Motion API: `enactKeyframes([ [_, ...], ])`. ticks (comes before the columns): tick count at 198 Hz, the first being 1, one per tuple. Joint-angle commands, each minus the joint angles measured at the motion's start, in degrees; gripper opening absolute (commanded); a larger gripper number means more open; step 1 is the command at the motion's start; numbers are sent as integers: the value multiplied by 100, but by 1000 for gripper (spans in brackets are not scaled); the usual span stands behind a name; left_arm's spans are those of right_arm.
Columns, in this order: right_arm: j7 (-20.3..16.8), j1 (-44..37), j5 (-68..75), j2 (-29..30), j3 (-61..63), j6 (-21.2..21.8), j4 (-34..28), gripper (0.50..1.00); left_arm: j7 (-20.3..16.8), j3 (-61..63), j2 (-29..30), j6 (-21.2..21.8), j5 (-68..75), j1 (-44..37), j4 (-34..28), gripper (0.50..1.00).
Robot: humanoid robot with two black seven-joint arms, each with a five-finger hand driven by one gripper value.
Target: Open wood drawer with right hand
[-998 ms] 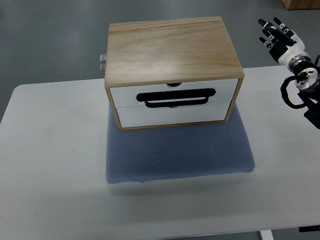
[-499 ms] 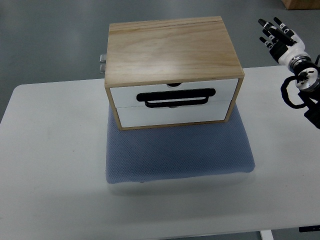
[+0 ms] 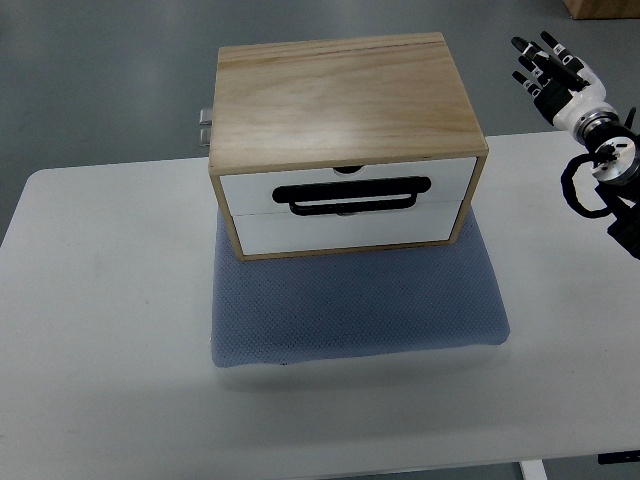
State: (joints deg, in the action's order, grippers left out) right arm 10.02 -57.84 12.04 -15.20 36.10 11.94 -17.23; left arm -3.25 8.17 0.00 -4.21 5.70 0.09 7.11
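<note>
Operator: State the position of the task object and the robot hand

Technician: The light wooden two-drawer box with white fronts [image 3: 345,140] sits on the blue-grey perforated mat [image 3: 355,305], which lies on the white worktop [image 3: 110,300]. Both drawers appear shut. The black loop handle [image 3: 354,194] spans the seam between the two fronts. The right robot hand [image 3: 550,75] is raised near the far right corner of the worktop, well apart from the box, fingers spread, holding nothing. The left arm is not visible

Operator: List the likely faults from this state

Technician: Three, by judgement. First, the handle sits close against the fronts, so fingers that arrive too shallow may slide off without hooking it. Second, the box rests only on the soft mat; a pull on the handle may drag the whole box toward the near edge instead of opening the drawer, since nothing braces it. Third, an approach from the right side may strike the box's wooden side panel [image 3: 477,195] before reaching the front

Operator: Which drawer does the handle serve?

Technician: Cannot be determined from this view
</note>
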Motion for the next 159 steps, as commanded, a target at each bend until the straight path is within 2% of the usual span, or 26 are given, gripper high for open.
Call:
enactKeyframes([
  [1,0,-8,0,9,3,1,0,944,0,0,0,0,1,0,1,1000],
  [159,9,63,-35,-53,-59,18,-17,944,0,0,0,0,1,0,1,1000],
])
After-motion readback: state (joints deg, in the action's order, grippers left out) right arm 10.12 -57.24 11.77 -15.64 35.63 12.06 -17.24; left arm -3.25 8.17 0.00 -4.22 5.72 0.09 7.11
